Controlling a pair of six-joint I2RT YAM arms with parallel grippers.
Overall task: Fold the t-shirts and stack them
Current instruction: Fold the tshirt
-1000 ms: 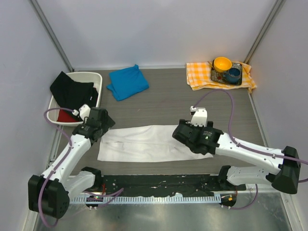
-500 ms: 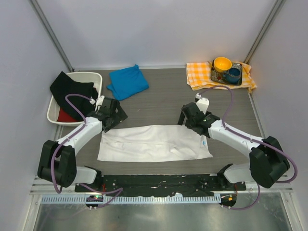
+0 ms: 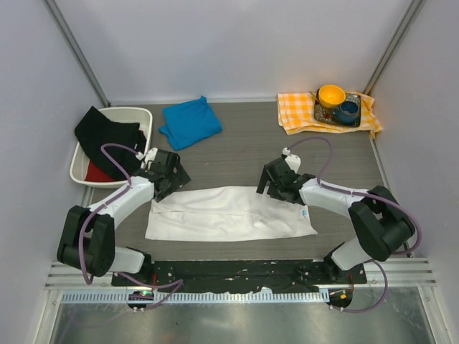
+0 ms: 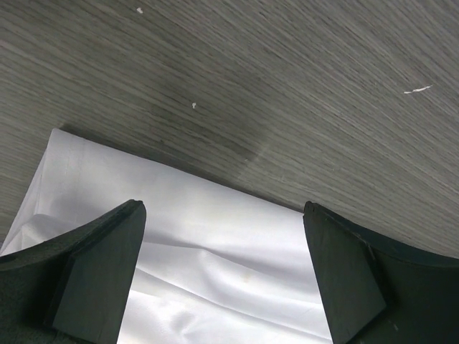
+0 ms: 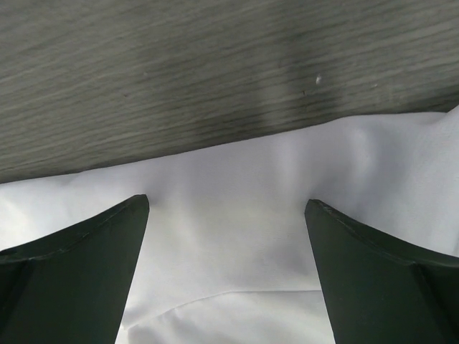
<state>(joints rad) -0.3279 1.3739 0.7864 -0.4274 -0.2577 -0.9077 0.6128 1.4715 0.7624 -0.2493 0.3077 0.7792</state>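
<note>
The white t-shirt is lying flat as a long folded strip, with the blue t-shirt sitting folded well beyond its far left corner. The left gripper is hanging wide open over the white shirt's far left corner. The right gripper is hanging equally open over its far edge, right of middle.

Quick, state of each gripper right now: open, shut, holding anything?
Left gripper: open, jaws spread over the far edge of the white t-shirt, holding nothing.
Right gripper: open, jaws spread over the same shirt's far edge, holding nothing.

White links join black joints, with looping lilac cables and dark wedge-shaped fingers.
</note>
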